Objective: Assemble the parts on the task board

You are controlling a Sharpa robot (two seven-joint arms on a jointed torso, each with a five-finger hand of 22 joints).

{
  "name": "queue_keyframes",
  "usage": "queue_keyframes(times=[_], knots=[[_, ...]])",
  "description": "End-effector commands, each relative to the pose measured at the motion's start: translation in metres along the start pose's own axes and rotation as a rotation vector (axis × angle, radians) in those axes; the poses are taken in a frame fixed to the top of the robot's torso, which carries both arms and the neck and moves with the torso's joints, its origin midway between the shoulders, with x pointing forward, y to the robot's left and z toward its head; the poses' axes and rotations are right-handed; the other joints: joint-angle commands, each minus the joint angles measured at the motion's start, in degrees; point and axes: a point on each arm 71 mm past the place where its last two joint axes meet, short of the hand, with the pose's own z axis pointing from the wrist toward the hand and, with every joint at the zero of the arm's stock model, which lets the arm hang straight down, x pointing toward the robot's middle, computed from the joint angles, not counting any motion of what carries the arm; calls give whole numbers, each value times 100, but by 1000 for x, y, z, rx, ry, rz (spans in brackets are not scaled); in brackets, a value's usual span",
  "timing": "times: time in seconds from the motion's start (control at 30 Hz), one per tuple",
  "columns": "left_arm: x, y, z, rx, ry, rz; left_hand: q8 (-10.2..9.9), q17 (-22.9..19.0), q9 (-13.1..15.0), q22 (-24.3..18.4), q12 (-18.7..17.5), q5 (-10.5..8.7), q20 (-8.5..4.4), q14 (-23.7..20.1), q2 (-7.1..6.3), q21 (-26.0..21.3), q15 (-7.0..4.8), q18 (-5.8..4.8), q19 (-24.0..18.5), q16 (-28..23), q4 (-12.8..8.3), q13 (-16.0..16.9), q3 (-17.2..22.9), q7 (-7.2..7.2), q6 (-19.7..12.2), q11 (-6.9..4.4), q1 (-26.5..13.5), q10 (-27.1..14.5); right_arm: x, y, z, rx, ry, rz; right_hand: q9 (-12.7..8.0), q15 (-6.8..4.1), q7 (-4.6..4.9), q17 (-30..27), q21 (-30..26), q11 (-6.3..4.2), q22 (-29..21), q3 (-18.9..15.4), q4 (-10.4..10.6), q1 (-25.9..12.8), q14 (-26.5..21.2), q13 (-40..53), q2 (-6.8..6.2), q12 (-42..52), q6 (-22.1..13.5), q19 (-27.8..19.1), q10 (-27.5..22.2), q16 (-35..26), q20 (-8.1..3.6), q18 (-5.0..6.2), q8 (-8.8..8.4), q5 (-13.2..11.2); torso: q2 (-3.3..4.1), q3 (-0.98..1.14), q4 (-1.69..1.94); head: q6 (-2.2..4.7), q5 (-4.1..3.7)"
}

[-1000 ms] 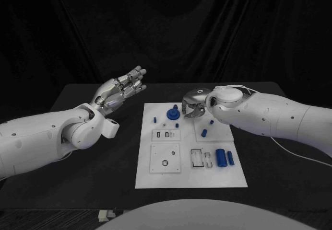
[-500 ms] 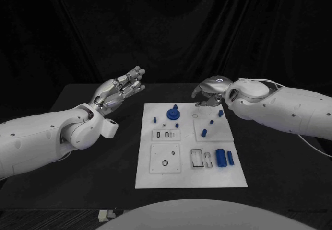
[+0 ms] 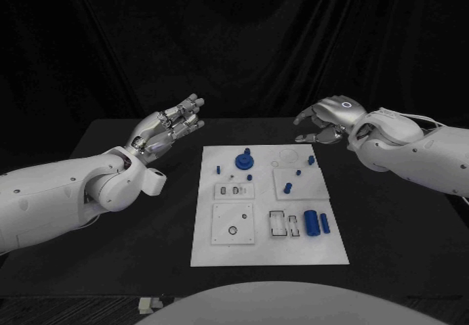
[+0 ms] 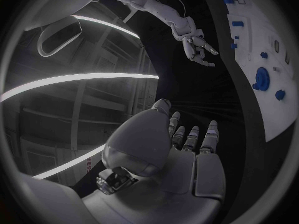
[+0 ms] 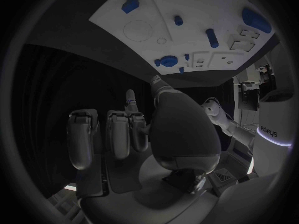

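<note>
- The right hand [image 3: 327, 122] was seen raised just beyond the far right corner of the white board [image 3: 266, 254], fingers loosely curled downward and apart, with nothing held in them.
- The left hand [image 3: 171, 125] was held up off the table, well apart from the board's near-side edge, fingers straight and close together, palm empty.
- The blue parts were found lying on the board, below and on the robot's side of the right hand: a round knob [image 3: 243, 160] with a short peg standing beside it, a small peg [image 3: 311, 160] nearest the right hand, another peg [image 3: 290, 187] further toward the robot, and two cylinders [image 3: 313, 222] side by side well away at the near end.
- In the right wrist view the knob [image 5: 167, 61] and a peg [image 5: 212, 37] were seen ahead of the curled fingertips [image 5: 134, 100], not touched.
- Handling was judged as follows: the parts appear to be small rigid plastic, light, smooth and likely to slip or roll; the cylinders especially may roll if nudged.
- A pinch across the sides of a peg or cylinder, near its middle, was judged best; the knob would be taken by its rim.
- The board itself was judged stiff and flat; whether it is fixed to the table [image 3: 127, 203] could not be told.
</note>
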Motion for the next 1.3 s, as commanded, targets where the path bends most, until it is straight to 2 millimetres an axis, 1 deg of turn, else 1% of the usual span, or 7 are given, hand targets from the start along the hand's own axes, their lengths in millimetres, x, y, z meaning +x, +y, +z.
queue_keyframes(times=[0.03, 0.17, 0.53, 0.63, 0.73, 0.77, 1.3], knots=[[2, -1, 0, 15, 7, -9, 27, 7, 6, 9, -9, 27, -2, 15, -6, 31, 45, 102, 29, 25, 9, -3, 40, 0, 22, 28, 66, -7, 4, -8, -8, 35, -53, 50, -35, -37, 24, 1509, 18, -29, 1510, 76, -16, 211, 600, 1505, 45, 20, -5, 605, 606, 17, -35, -88, -14, 32, 2, 1, 5, -1, 1], [2, -1, 0, 15, 7, -9, 27, 7, 6, 9, -9, 27, -2, 15, -6, 31, 45, 102, 29, 25, 9, -3, 40, 0, 22, 28, 66, -7, 16, -17, -18, 65, -33, 74, -76, -31, 30, 1509, 18, -23, 1510, 114, -21, 382, 600, 1505, 62, 20, -47, 605, 606, 17, -28, -88, -47, 117, 10, 3, 2, -1, 34], [2, 0, 0, 12, 8, -10, 27, 7, 6, 9, -9, 27, -2, 15, -6, 31, 45, 102, 29, 25, 9, -3, 40, 0, 22, 28, 66, -7, 35, -34, -33, 117, 14, 84, -100, -29, 34, 1509, 18, -22, 1510, 123, -15, 435, 600, 1505, 74, 20, -80, 605, 606, 17, -26, -88, -69, 136, 13, 3, 10, -1, -16], [3, 1, 1, 12, 10, -12, 27, 7, 5, 8, -9, 28, -2, 18, -9, 31, 51, 102, 29, 26, 3, -3, 53, -2, 20, 25, 69, -7, 38, -35, -35, 123, 22, 85, -100, -28, 42, 1509, 18, -18, 1510, 124, -13, 435, 600, 1505, 82, 20, -66, 605, 606, 17, -25, -88, -63, 141, 12, 3, 12, -1, -25], [3, 1, 1, 12, 11, -13, 27, 7, 5, 8, -9, 28, -2, 18, -9, 31, 51, 102, 29, 26, 3, -3, 53, -2, 20, 25, 69, -7, 42, -36, -38, 127, 30, 87, -100, -27, 46, 1509, 18, -16, 1510, 123, -12, 433, 600, 1505, 84, 20, -60, 605, 606, 17, -24, -88, -60, 142, 11, 4, 7, -1, 11], [3, 1, 1, 12, 11, -13, 27, 7, 5, 8, -9, 28, -2, 18, -9, 31, 51, 102, 29, 26, 3, -3, 53, -2, 20, 25, 69, -7, 43, -36, -38, 128, 34, 88, -102, -16, 68, 1509, 18, 0, 1510, 99, -4, 352, 600, 1505, 98, 20, -9, 605, 606, 17, -17, -88, -36, 130, 11, 4, 7, -1, 20], [2, 1, -1, 11, 7, -12, 27, 7, 5, 8, -9, 28, -2, 18, -9, 31, 51, 102, 29, 26, 3, -3, 53, -2, 20, 25, 69, -7, 60, -35, -45, 136, 92, 102, -104, -11, 74, 1509, -7, 6, 1500, 92, -9, 330, 600, 1505, 100, 20, 13, 589, 606, 17, -13, -81, -25, 114, 10, 4, 7, -1, 58]])
